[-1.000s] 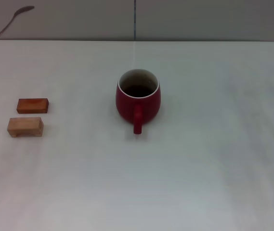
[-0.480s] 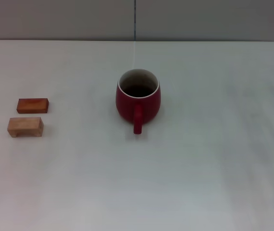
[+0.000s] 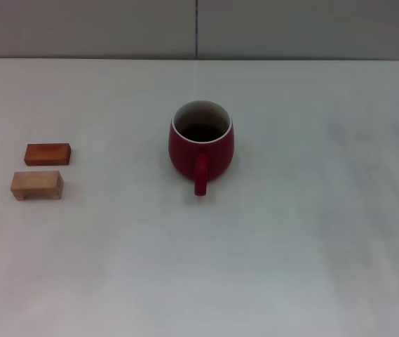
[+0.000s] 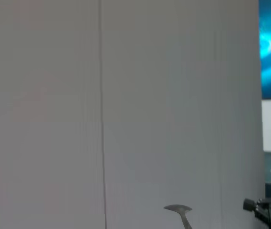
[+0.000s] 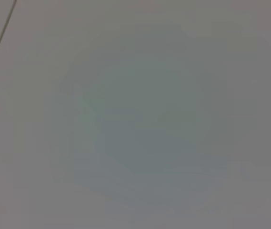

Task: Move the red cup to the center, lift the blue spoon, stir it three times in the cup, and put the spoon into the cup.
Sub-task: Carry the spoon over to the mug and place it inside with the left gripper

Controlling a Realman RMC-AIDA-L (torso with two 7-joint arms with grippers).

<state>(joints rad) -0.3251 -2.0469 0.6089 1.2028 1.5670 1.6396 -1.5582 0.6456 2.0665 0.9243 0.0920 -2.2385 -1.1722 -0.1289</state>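
We see the red cup (image 3: pixel 201 142) upright mid-bench, dark inside, no spoon in it — the blue spoon's (image 4: pixel 180 212) bowl shows elsewhere; our left hand holds the spoon, our right hand's state we cannot tell.

The cup (image 3: pixel 200 144) stands mid-table (image 3: pixel 290 246), two blocks (image 3: pixel 47 154) well to its left.

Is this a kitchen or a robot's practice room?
Probably a practice room, not a kitchen: a bare white table against a plain grey wall, holding only a red cup and two wooden blocks.
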